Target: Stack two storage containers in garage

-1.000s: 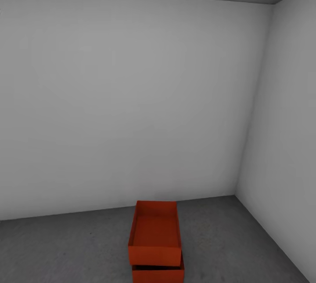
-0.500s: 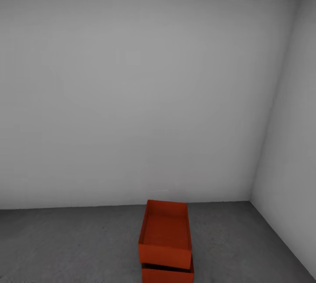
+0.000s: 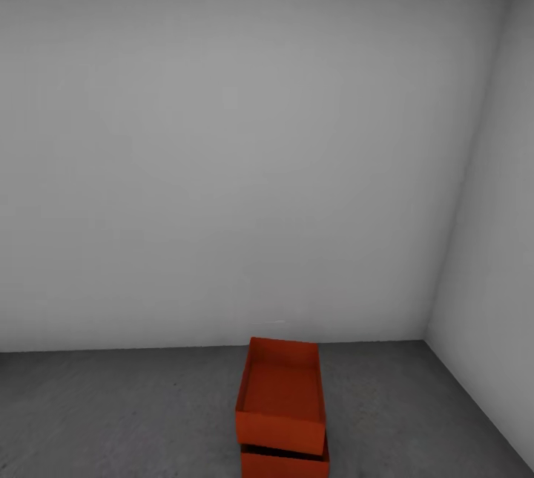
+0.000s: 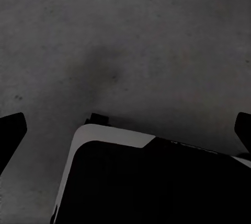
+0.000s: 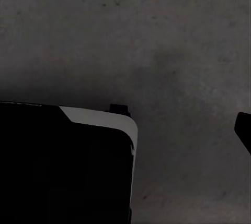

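Both end effectors, left (image 4: 125,125) spread wide, empty above floor (image 4: 130,41).

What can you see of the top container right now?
The top container is a plain orange-red rectangular bin, open-topped and empty, with slightly tapered walls and no markings. It sits upright on the lower container, turned slightly askew so its near edge is set back a little. The stack stands on the dark concrete floor, near the pale back wall and apart from it. No gripper touches it.
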Robot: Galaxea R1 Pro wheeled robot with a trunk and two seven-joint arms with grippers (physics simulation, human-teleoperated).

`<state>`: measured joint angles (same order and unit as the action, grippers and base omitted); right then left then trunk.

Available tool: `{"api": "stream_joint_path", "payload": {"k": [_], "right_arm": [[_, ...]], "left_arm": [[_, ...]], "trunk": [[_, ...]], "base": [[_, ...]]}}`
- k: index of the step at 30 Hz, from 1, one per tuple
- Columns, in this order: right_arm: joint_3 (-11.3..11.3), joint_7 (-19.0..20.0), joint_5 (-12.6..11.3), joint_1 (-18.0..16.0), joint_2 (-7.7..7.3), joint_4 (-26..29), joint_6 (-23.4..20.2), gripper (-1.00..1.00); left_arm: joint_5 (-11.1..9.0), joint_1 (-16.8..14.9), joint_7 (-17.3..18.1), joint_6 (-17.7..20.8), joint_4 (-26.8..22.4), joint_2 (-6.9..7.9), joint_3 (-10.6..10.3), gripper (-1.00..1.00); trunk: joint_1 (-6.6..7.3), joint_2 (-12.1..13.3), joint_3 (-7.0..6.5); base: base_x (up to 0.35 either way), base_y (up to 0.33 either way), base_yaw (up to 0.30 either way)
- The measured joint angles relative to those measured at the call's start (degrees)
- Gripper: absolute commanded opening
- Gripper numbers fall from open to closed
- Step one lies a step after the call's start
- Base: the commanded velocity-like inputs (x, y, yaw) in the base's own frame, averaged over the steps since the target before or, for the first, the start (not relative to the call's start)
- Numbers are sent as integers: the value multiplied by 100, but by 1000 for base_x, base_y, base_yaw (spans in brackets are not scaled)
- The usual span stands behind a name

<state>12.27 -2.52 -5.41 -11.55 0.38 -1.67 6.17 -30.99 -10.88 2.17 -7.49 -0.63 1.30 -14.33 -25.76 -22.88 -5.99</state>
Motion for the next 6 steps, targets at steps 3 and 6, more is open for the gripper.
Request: {"api": "stream_joint_path", "payload": {"k": [3,6], "right_arm": [[-1,-7,6,0,-45,0,-1,100],[5,-7,7,0,-54,0,-1,100]], "left_arm": [[-6,0,-2,-6,-6,126,8,100],[-7,0,-2,-7,-6,141,10,100]], "trunk": [[0,0,0],[0,0,0]], "base": [[0,0,0],[0,0,0]]}}
